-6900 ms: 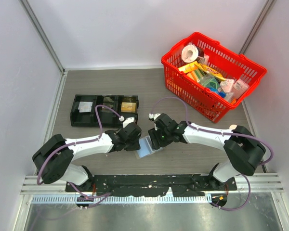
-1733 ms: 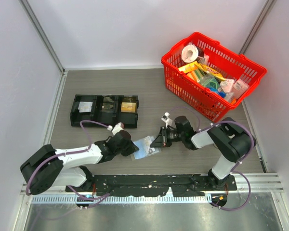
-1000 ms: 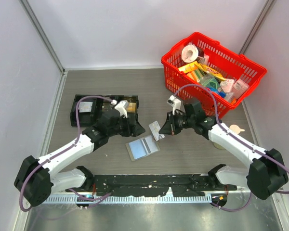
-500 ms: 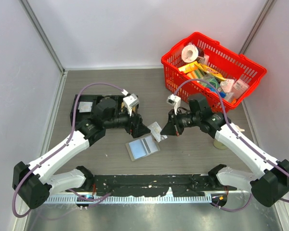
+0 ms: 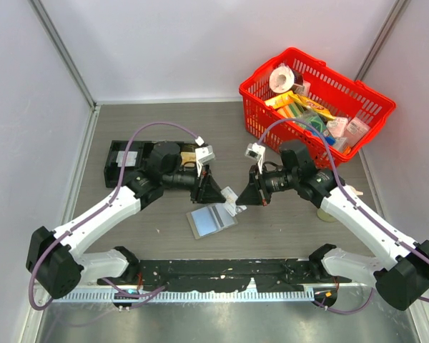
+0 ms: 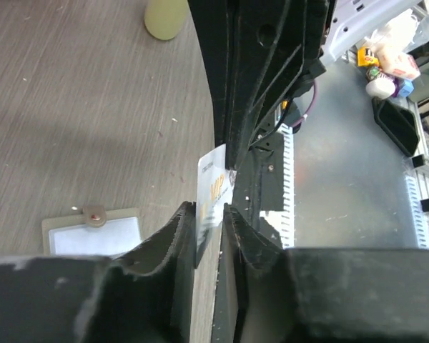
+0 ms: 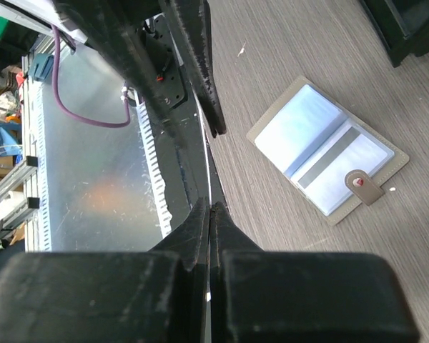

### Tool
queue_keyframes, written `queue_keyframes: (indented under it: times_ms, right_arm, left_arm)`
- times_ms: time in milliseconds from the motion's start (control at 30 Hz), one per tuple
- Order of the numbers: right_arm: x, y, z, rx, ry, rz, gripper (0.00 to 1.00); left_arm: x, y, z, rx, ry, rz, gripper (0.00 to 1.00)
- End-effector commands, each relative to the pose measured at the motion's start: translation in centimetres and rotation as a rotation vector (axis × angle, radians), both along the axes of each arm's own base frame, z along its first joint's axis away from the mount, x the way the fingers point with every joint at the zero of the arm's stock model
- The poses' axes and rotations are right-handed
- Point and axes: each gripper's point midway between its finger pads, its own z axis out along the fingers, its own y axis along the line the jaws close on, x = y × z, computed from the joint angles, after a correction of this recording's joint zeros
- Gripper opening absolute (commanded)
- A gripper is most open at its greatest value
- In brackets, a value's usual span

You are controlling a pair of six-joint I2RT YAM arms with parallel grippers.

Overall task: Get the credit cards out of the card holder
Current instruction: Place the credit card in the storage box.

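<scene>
The card holder (image 5: 211, 219) lies open and flat on the table, pale blue panels up, also in the right wrist view (image 7: 327, 156) and the left wrist view (image 6: 93, 232). Above it, a whitish credit card (image 5: 232, 194) hangs in the air. My right gripper (image 5: 249, 196) is shut on the card's right end; in its own view the card (image 7: 208, 182) shows only as a thin white edge past the pinched tips (image 7: 209, 207). My left gripper (image 5: 216, 191) faces it from the left. Its jaws (image 6: 209, 214) straddle the card (image 6: 216, 187), and a narrow slit is left on one side.
A long black three-compartment tray (image 5: 154, 163) sits behind the left arm. A red basket (image 5: 314, 111) full of goods stands at the back right. A small pale round object (image 5: 327, 213) rests beside the right arm. The metal rail (image 5: 222, 275) runs along the near edge.
The left arm has swung right to meet the card that the right gripper holds in the air. Its jaws have narrowed from partly open to a slit around the card.
</scene>
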Motion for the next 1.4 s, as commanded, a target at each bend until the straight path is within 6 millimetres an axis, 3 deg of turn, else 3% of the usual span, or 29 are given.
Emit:
queue_keyframes:
  times_ms: [0, 67, 133, 200, 267, 367, 467, 567, 700, 800, 933, 1000, 1100, 1233, 1367]
  right_arm:
    - [0.1, 0.5, 2.3, 0.065, -0.09, 0.028, 0.01]
    - [0.1, 0.5, 2.2, 0.068, -0.092, 0.026, 0.01]
    - [0.3, 0.5, 2.3, 0.065, -0.099, 0.009, 0.04]
    - [0.9, 0.3, 2.2, 0.055, -0.113, -0.031, 0.2]
    - [1.5, 0.0, 2.0, 0.041, -0.126, -0.077, 0.49]
    - [2.2, -0.2, 1.6, 0.022, -0.123, -0.124, 0.67]
    - [2.8, -0.4, 1.3, 0.007, -0.125, -0.168, 0.79]
    - [3.6, -0.7, 1.0, -0.011, -0.125, -0.219, 0.82]
    - [3.8, -0.9, 0.9, -0.014, -0.132, -0.239, 0.83]
    - [3.8, -0.7, 1.0, 0.011, -0.136, -0.246, 0.83]
    - [3.7, -0.8, 1.0, 0.025, -0.148, -0.248, 0.83]
    - [3.5, -0.8, 0.7, 0.022, -0.144, -0.243, 0.83]
    - [3.2, -0.8, 0.6, 0.028, -0.147, -0.229, 0.83]
    - [3.0, -0.8, 0.7, 0.04, -0.147, -0.224, 0.83]
    - [2.9, -0.9, 0.6, 0.041, -0.154, -0.224, 0.82]
  left_arm:
    - [-0.5, -0.3, 2.8, -0.082, -0.066, -0.065, 0.14]
    - [-0.5, -0.2, 2.8, -0.079, -0.069, -0.053, 0.0]
    - [-0.3, 0.0, 2.9, -0.07, -0.082, -0.021, 0.0]
    - [0.8, 0.6, 2.4, -0.036, -0.099, 0.054, 0.0]
    - [2.3, 1.6, 1.8, 0.019, -0.114, 0.158, 0.0]
    - [5.4, 4.5, 1.3, 0.098, -0.115, 0.367, 0.0]
    - [8.8, 9.3, 1.1, 0.166, -0.075, 0.629, 0.0]
    - [11.3, 15.1, 0.9, 0.242, -0.042, 0.878, 0.0]
    - [13.1, 22.8, 0.7, 0.362, 0.003, 1.148, 0.0]
    - [14.1, 27.1, 0.5, 0.44, 0.031, 1.29, 0.0]
    - [16.4, 29.9, 0.3, 0.504, 0.045, 1.387, 0.0]
    - [18.1, 32.6, 0.3, 0.509, 0.082, 1.466, 0.0]
    - [20.3, 34.9, -0.3, 0.532, 0.14, 1.507, 0.0]
    - [23.3, 35.9, -2.3, 0.596, 0.201, 1.496, 0.0]
    - [25.4, 35.9, -5.6, 0.642, 0.279, 1.442, 0.0]
